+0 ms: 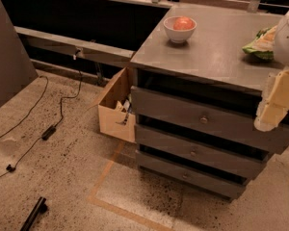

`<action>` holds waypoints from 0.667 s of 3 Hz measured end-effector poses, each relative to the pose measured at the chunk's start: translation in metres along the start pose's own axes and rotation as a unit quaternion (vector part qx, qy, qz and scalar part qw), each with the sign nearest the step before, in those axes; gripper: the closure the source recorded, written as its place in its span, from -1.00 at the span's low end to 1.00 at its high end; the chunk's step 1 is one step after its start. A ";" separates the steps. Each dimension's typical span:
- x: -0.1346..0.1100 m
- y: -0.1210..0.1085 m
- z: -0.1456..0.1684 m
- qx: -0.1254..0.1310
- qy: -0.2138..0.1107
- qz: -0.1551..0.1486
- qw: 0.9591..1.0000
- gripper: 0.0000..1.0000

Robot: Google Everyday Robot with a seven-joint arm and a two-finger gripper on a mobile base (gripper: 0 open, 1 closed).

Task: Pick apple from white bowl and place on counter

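Observation:
The pinkish-red and orange apple sits inside the small white bowl. The bowl stands upright on the grey counter, toward its far left part. My gripper shows at the right edge of the camera view, cream-coloured, in front of the counter's right front corner. It is well to the right of the bowl and nearer the camera, and touches neither bowl nor apple. Part of the gripper is cut off by the frame's edge.
A green and white snack bag lies on the counter's right side. The cabinet has three knobbed drawers. A tan cardboard box stands on the floor at its left. Black cables and a dark bar lie on the speckled floor.

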State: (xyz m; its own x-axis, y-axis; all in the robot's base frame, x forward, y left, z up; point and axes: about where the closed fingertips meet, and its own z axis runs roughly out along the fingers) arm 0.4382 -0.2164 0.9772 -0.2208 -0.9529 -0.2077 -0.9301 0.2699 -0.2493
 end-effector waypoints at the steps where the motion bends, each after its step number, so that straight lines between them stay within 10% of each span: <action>1: 0.000 0.000 0.000 0.000 0.000 0.000 1.000 -1.00; 2: -0.002 -0.029 0.008 0.010 -0.034 0.013 0.999 -1.00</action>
State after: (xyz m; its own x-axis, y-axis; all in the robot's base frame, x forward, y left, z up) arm 0.4685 -0.2209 0.9771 -0.2231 -0.9341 -0.2787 -0.9182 0.2974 -0.2616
